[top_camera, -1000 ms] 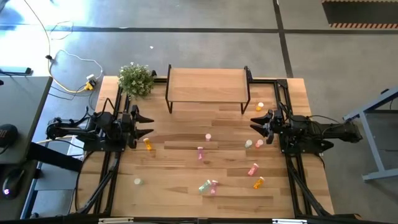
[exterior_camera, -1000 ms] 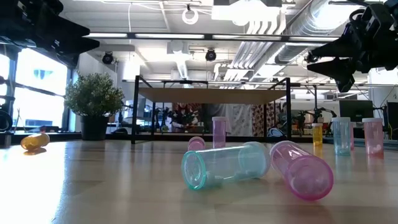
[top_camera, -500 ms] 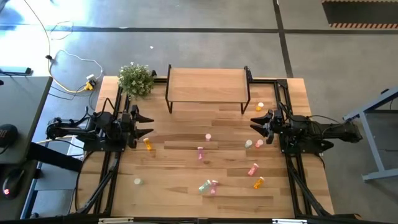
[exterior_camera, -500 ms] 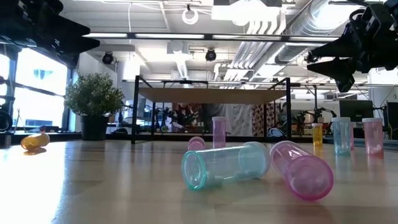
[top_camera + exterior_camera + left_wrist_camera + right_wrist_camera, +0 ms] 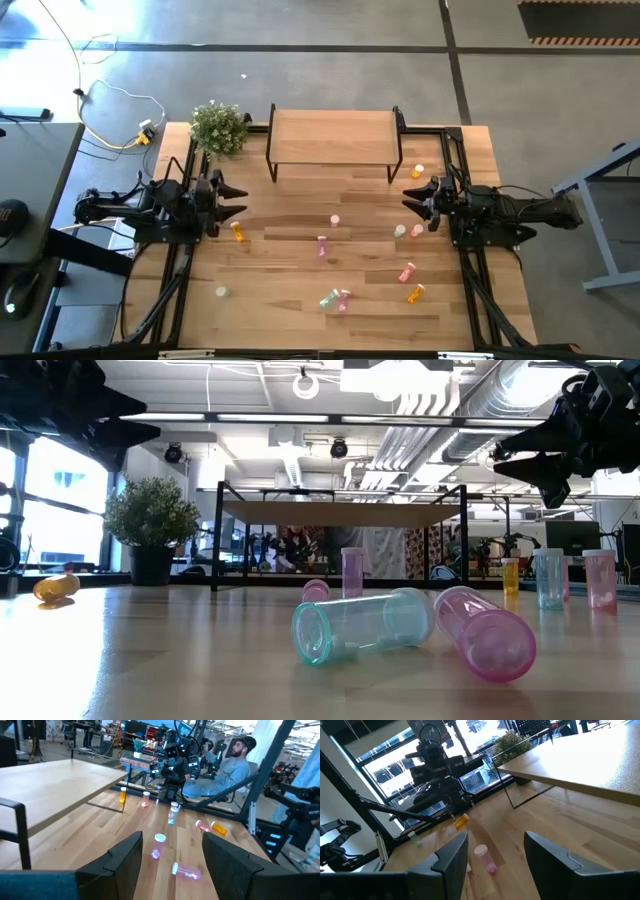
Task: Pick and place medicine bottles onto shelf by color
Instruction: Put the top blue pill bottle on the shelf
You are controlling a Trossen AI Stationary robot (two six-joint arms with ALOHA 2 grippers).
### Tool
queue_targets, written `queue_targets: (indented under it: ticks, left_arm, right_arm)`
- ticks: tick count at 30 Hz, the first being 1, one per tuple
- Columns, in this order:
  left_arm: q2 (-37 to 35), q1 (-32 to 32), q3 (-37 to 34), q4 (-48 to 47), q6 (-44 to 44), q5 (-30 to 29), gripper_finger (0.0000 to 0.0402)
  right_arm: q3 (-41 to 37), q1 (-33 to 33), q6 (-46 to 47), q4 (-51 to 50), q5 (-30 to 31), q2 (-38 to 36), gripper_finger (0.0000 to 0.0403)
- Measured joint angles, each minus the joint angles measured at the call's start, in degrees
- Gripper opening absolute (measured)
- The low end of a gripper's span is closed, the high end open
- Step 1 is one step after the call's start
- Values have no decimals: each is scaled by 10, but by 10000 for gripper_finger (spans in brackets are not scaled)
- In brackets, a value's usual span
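Tiny translucent medicine bottles lie and stand scattered on the wooden tabletop: an orange one (image 5: 238, 232) near my left gripper, pink ones (image 5: 322, 245) in the middle, a green one (image 5: 328, 299) lying beside a pink one (image 5: 343, 298) near the front, and an orange one (image 5: 415, 293) at the right. The shelf (image 5: 332, 137) stands bare at the far middle on black legs. My left gripper (image 5: 234, 199) is open and empty above the table's left side. My right gripper (image 5: 411, 195) is open and empty above the right side.
A potted plant (image 5: 218, 127) stands at the far left beside the shelf. Two bottles (image 5: 407, 231) stand just near of my right gripper, and an orange one (image 5: 418, 172) stands by the shelf's right leg. A person (image 5: 231, 762) sits beyond the table's right side.
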Motion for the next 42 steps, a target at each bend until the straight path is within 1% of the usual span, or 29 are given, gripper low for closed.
queue_targets:
  ticks: [5, 8, 9, 11, 13, 16, 19, 22, 24, 28, 32, 36, 42]
  left_arm:
    - [0, 0, 0, 15, 0, -8, 197]
    - [0, 0, 0, 20, -4, -8, 197]
    - [0, 0, 0, 25, -15, -8, 197]
    - [0, 0, 0, 37, -68, -12, 197]
    - [0, 0, 0, 45, -125, -32, 197]
    - [0, 0, 0, 46, -159, -62, 197]
    - [0, 0, 0, 46, -159, -68, 197]
    - [0, 0, 0, 46, -160, -69, 197]
    - [0, 0, 0, 46, -161, -68, 197]
    - [0, 0, 0, 45, -161, -68, 197]
    - [0, 0, 0, 45, -161, -68, 197]
    - [0, 0, 0, 45, -161, -68, 197]
    - [0, 0, 0, 45, -161, -67, 197]
  right_arm:
    - [0, 0, -1, 8, 2, 0, 184]
    - [4, 0, 23, 28, 2, 0, 184]
    - [11, 0, 29, 28, 2, 0, 184]
    - [31, 0, 29, 27, 0, 0, 184]
    - [59, 0, 26, 17, 0, 0, 184]
    - [115, 0, 20, -30, 1, 1, 184]
    - [183, 0, 15, -125, 8, 16, 184]
    - [251, 0, 16, -212, 13, 52, 184]
    - [292, 0, 34, -263, 13, 84, 184]
    - [363, 0, 105, -378, 13, 161, 184]
    - [414, 0, 173, -476, 11, 233, 184]
    - [441, 0, 219, -528, -8, 294, 184]
    - [445, 0, 250, -543, -77, 374, 184]
